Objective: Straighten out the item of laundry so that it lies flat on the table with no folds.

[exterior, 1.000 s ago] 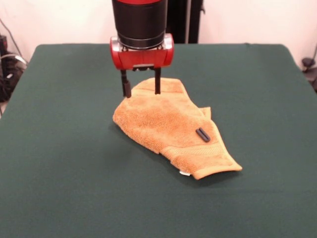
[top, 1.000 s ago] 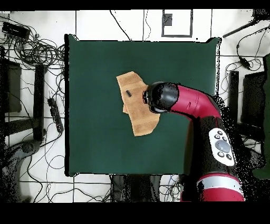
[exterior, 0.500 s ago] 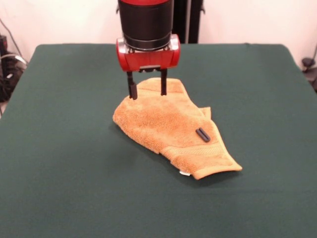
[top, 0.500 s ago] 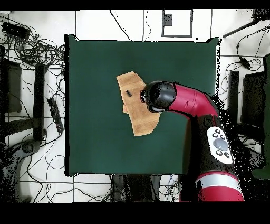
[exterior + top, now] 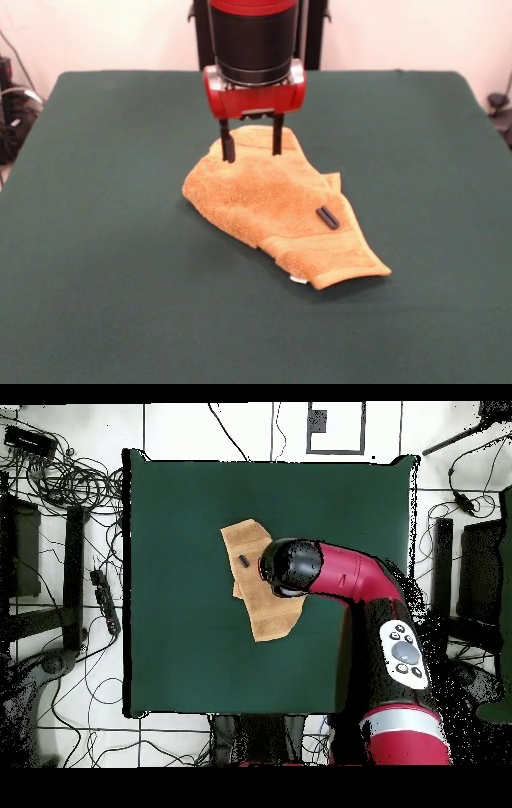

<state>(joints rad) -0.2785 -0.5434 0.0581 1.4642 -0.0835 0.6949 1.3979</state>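
Red and black, the gripper [image 5: 252,146] hangs over the far end of the towel [image 5: 276,204]. Its two thin black fingers [image 5: 228,143] point straight down with a gap between them, and nothing is held in that gap. Their tips are low, right at the fluffy cloth, but I cannot tell if they touch it.

That towel is golden-orange and fuzzy. It lies near the middle of the table [image 5: 104,240], which has a dark green cloth top and is far bigger than the towel. It is not flat. It looks folded over on itself, with thick doubled edges on the near side and a bump of cloth sticking up at one side. A ribbed band [image 5: 316,242] runs across it close to the near end. A tiny white tag [image 5: 297,279] peeks out from under that end. One near corner curls up a little off the table. A small black cylinder [image 5: 327,217] lies on top of the towel, just above the band.

From overhead, the thick red arm [image 5: 350,576] covers one side of the towel [image 5: 262,609], so the gripper and the cloth under it are hidden there. The black cylinder [image 5: 243,561] is only a small dark mark in that view.
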